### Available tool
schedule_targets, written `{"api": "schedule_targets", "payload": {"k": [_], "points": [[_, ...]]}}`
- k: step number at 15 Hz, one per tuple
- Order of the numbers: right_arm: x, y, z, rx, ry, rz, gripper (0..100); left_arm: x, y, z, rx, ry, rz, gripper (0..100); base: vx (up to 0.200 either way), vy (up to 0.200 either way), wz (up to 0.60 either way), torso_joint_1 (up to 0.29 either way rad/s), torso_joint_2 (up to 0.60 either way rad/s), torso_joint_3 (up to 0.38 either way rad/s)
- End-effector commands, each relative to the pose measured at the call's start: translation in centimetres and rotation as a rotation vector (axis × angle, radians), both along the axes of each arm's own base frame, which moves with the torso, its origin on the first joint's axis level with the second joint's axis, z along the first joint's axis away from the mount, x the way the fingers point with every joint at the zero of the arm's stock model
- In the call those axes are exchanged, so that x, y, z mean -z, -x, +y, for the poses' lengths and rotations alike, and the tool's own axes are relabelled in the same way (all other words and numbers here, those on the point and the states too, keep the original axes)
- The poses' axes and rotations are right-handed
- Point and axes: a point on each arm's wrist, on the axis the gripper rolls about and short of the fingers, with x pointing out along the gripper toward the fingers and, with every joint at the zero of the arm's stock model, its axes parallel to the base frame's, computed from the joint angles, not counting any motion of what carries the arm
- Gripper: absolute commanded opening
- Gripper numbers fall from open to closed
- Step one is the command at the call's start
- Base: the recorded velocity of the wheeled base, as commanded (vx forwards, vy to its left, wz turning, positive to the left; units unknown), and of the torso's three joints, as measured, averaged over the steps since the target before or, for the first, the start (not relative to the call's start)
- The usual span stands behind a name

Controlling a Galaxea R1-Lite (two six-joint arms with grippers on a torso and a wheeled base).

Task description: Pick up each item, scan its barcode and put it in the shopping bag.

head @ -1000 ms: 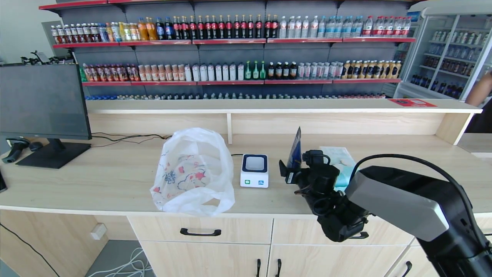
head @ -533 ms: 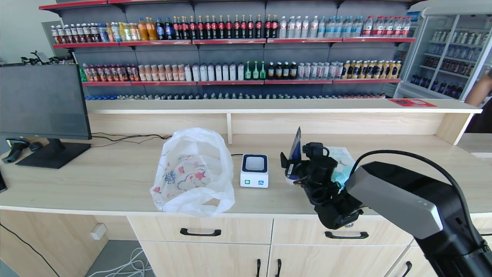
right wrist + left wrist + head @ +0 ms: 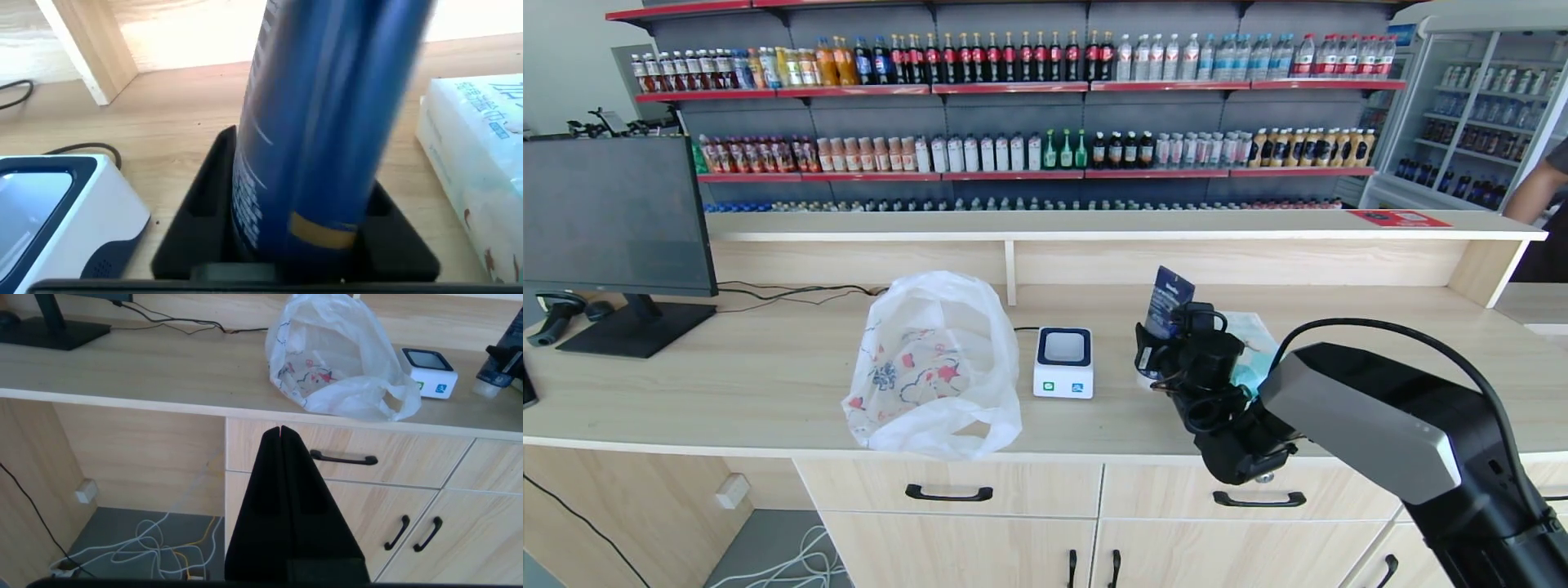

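One white shopping bag (image 3: 931, 367) sits near the counter's (image 3: 727, 392) front edge. A red-and-blue pattern shows through it; contents unclear. One scanner (image 3: 1063, 362) stands just beside the bag. One blue tube (image 3: 1170, 298) is upright, between the closing jaws of the right gripper (image 3: 1158, 347) beside the scanner. One pale packet (image 3: 1250, 331) lies behind the arm. The right wrist view adds the tube's gold band. Left gripper (image 3: 280, 434) is pressed together, low before the drawers.

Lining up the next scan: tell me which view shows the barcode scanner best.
The head view: the whole barcode scanner stands on the counter between the shopping bag and the right tool closing on the blue tube. The left wrist view shows it small, far off; the right wrist view cuts it at the edge.
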Motion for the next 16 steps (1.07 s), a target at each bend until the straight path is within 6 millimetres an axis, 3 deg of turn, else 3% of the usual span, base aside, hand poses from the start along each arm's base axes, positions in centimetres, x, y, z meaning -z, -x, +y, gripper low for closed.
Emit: {"api": "schedule_targets", "payload": {"k": [1, 8, 12, 16], "points": [[-0.3, -0.1, 0.0, 0.000, -0.006, -0.014, 0, 0.0, 0.0, 0.0, 0.000, 0.001, 0.000, 0, 0.000, 0.000, 0.00, 0.000, 0.00, 0.000], [-1.9, 0.5, -0.2, -0.002, -0.014, -0.028, 0, 0.0, 0.0, 0.0, 0.000, 0.001, 0.000, 0, 0.000, 0.000, 0.00, 0.000, 0.00, 0.000], [-4.3, 3.4, -0.4, -0.019, -0.023, -0.054, 0, 0.0, 0.0, 0.0, 0.000, 0.001, 0.000, 0, 0.000, 0.000, 0.00, 0.000, 0.00, 0.000], [-5.6, 8.6, -0.2, -0.054, -0.026, -0.064, 0, 0.0, 0.0, 0.0, 0.000, 0.001, 0.000, 0, 0.000, 0.000, 0.00, 0.000, 0.00, 0.000]]}}
